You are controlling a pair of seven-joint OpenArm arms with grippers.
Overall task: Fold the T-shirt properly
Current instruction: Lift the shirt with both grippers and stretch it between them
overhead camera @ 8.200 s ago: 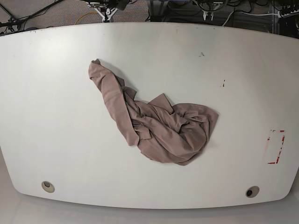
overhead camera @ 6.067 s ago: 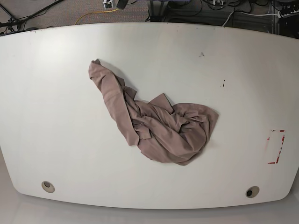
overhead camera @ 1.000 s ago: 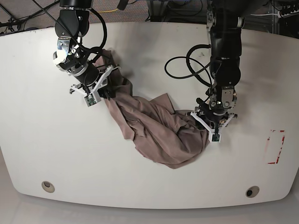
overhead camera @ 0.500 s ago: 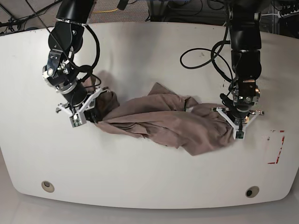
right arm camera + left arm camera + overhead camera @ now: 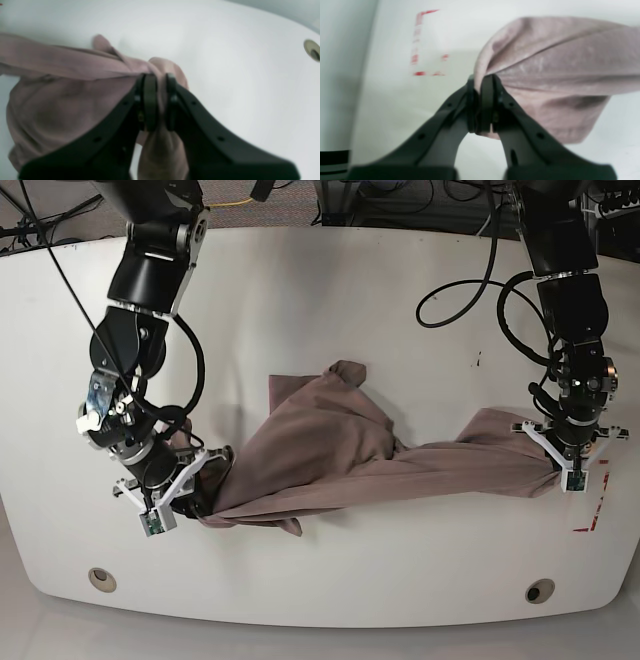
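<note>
T-shirt (image 5: 340, 450): lying bunched on white counter (image 5: 320, 290), being stretched between both arms. Left gripper (image 5: 482, 105): fingers pinching one end tight. Right gripper (image 5: 156, 102): fingers clamping other end. Step: spreading flat. Next: widening pull evenly, lowering cloth without twisting.

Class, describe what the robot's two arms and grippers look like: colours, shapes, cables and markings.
Both arms are glossy black, jointed cylinders with loose black cables looping alongside. Each ends in a white bracket at the wrist. The left gripper and right gripper each have two dark, matte, tapering fingers with small round holes. No markings are legible.
</note>
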